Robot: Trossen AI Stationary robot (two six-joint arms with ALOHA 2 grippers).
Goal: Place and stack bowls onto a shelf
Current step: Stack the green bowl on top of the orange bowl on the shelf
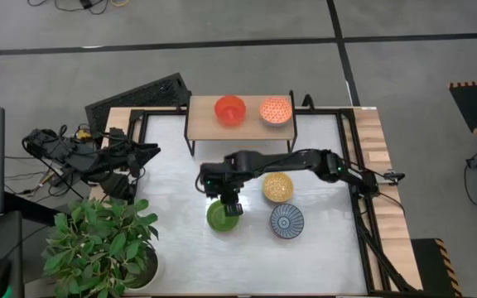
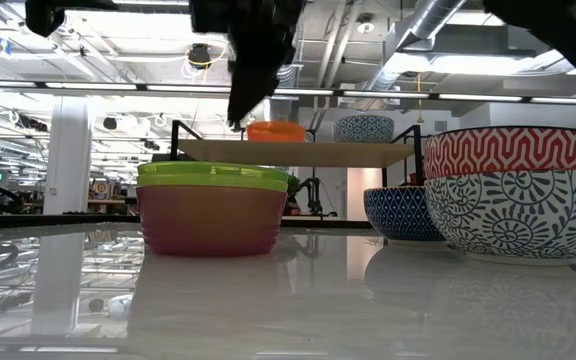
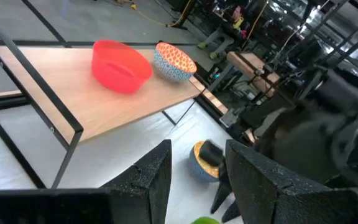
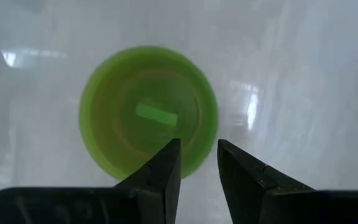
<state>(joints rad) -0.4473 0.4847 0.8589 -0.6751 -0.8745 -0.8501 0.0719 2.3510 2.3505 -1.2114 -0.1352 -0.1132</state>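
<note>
Right gripper (image 1: 229, 207) is hanging just above the near rim of the green bowl (image 1: 219, 216), with its two dark fingers (image 4: 160, 171) parted a little and one to each side of that rim; nothing is being grasped, and from the low view the fingers are standing clear above the bowl (image 2: 212, 176). Seen from table height, this bowl is showing a green rim over a reddish wall. It is sitting on the white table (image 1: 172, 165), toward the front and left of the other two loose bowls. Just beside it to the right, the yellow bowl (image 1: 277, 187) is resting a little farther back, and the blue-grey lined bowl (image 1: 286, 220) is sitting in front of that one, near but apart from the green one.

Behind them the shelf (image 1: 199, 122) is standing at the back of the table, carrying the red bowl (image 1: 229, 109) and the orange-patterned bowl (image 1: 276, 110) side by side, not touching.

Left gripper (image 3: 197, 171) is waiting above the table's left edge, its fingers spread and empty. A potted plant (image 1: 98, 244) is standing at the front left corner.
</note>
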